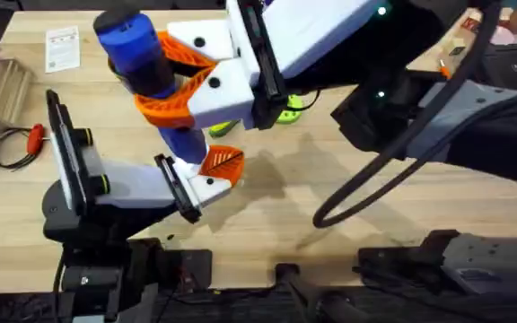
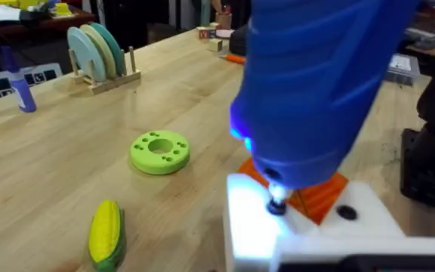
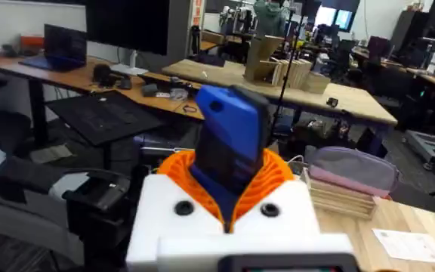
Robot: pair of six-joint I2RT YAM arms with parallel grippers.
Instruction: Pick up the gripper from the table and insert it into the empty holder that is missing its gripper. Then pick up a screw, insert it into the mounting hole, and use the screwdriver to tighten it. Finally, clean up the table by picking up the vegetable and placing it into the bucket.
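Screwdriver [image 1: 144, 67] in right hand [image 1: 200, 76], bit tip hidden

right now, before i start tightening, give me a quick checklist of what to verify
1. Screwdriver held in the right gripper: ok, the orange pads clamp it on both sides.
2. Bit on the mounting spot: ok, its tip meets the white block.
3. Bit seated in the screw head: cannot tell, the tip hides it.
4. Orange finger fully in the block: cannot tell, just a part of it shows behind the bit.
5. Corn out of the way: ok, it lies on the table apart from the block and from the green disc.
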